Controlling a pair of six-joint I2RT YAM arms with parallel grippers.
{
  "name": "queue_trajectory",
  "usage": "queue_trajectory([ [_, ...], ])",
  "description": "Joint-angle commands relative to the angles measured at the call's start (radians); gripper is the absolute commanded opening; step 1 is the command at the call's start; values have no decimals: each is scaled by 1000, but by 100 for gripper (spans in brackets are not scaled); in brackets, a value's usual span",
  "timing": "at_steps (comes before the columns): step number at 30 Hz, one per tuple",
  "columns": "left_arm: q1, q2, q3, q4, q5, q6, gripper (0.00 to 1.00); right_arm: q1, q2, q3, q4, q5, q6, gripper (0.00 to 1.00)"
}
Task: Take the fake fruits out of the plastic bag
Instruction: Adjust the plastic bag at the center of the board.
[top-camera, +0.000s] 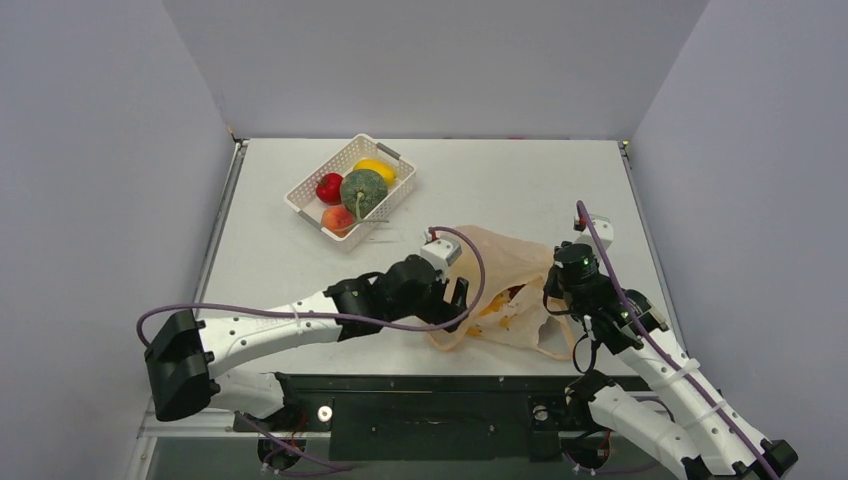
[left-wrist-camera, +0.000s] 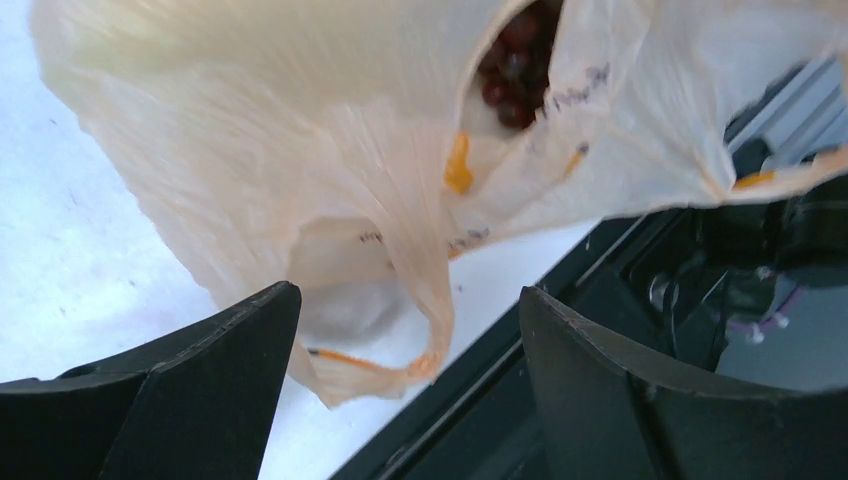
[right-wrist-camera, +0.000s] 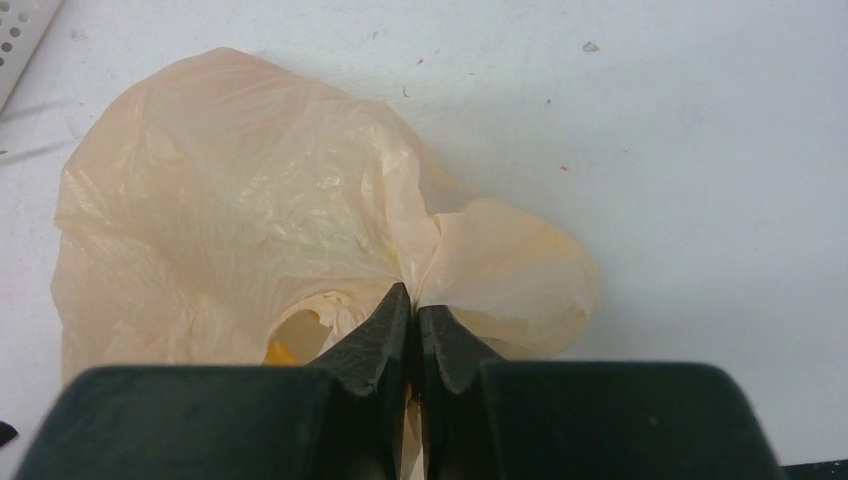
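Pinching a fold of the bag (right-wrist-camera: 230, 200), the right gripper (right-wrist-camera: 413, 305) is closed tight on the thin film. The left gripper (left-wrist-camera: 405, 310) stands wide open and empty at the bag's mouth, a handle loop (left-wrist-camera: 432, 300) hanging between its fingers. The bag lies centre-right on the bench (top-camera: 520, 180), between the two arms.

The film looks light, limp and slippery. It will likely sag and follow any pull, so the rim or a handle is the place to hold it. The grapes (left-wrist-camera: 515, 70) look hard, glossy and knobbly, best taken across the bunch.

Only part of the grapes shows through the mouth. Yellow shows inside too, but whether it is fruit or print I cannot tell.

The apple (top-camera: 329, 187), melon (top-camera: 363, 192) and yellow fruit (top-camera: 375, 169) sit in the basket (top-camera: 295, 197) with a peach (top-camera: 337, 218).
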Motion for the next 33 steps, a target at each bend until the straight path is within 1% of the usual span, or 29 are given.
queue_trajectory([
  [1, -119, 43, -6, -54, -178, -43, 79, 3, -12, 23, 43, -16, -10, 4],
  [4, -166, 134, 10, -31, -248, -54, 78, 3, -12, 25, 43, -23, -11, 5],
  [7, -172, 226, 21, -56, -313, -52, 78, 4, -17, 18, 43, -31, -5, 5],
  [9, -173, 253, 14, -59, -361, -44, 77, 4, -26, 14, 43, -33, -4, 5],
  [11, -173, 267, 5, -54, -375, -29, 74, 4, -32, 10, 44, -32, -7, 5],
  [13, -171, 279, 3, -47, -372, -17, 67, 3, -36, 8, 44, -24, -10, 5],
  [14, -172, 281, 3, -38, -365, -9, 61, 4, -35, 7, 44, -21, -11, 6],
  [15, -171, 283, 3, -32, -349, -6, 58, 3, -34, 7, 44, -20, -11, 6],
  [16, -171, 282, 7, -28, -342, 0, 48, 2, -34, 6, 44, -20, -10, 6],
  [17, -170, 277, 9, -28, -336, 10, 35, 3, -35, 4, 44, -19, -9, 6],
  [18, -169, 275, 16, -34, -335, 16, 28, 3, -35, 0, 44, -19, -7, 6],
  [19, -165, 265, 25, -40, -340, 28, 18, 3, -34, -2, 44, -19, -5, 6],
  [20, -162, 257, 36, -58, -343, 33, 14, 3, -35, -7, 44, -20, -2, 6],
  [21, -152, 239, 43, -67, -353, 45, 3, 3, -40, -9, 44, -21, -2, 6],
  [22, -146, 212, 58, -84, -358, 50, 0, 4, -41, -14, 42, -20, -1, 6],
  [24, -117, 165, 79, -92, -350, 65, 0, 4, -51, -23, 40, -22, 0, 6],
  [26, -62, 120, 100, -93, -293, 61, 0, 3, -59, -31, 37, -23, 4, 6],
  [27, -13, 104, 109, -84, -235, 49, 0, 4, -64, -36, 35, -25, 5, 6],
  [28, 12, 77, 111, -72, -200, 42, 0, 5, -66, -38, 33, -26, 10, 6],
  [29, 64, 65, 113, -48, -120, 27, 0, 5, -69, -41, 32, -31, 14, 6],
  [30, 90, 43, 114, -34, -34, 15, 0, 5, -71, -43, 33, -36, 21, 6],
  [31, 143, 36, 115, -6, 9, -9, 0, 5, -73, -47, 33, -45, 25, 6],
  [32, 164, 23, 115, 7, 85, -21, 0, 5, -74, -50, 34, -48, 32, 7],
  [33, 204, 19, 115, 35, 130, -41, 0, 5, -74, -54, 33, -58, 35, 9],
])
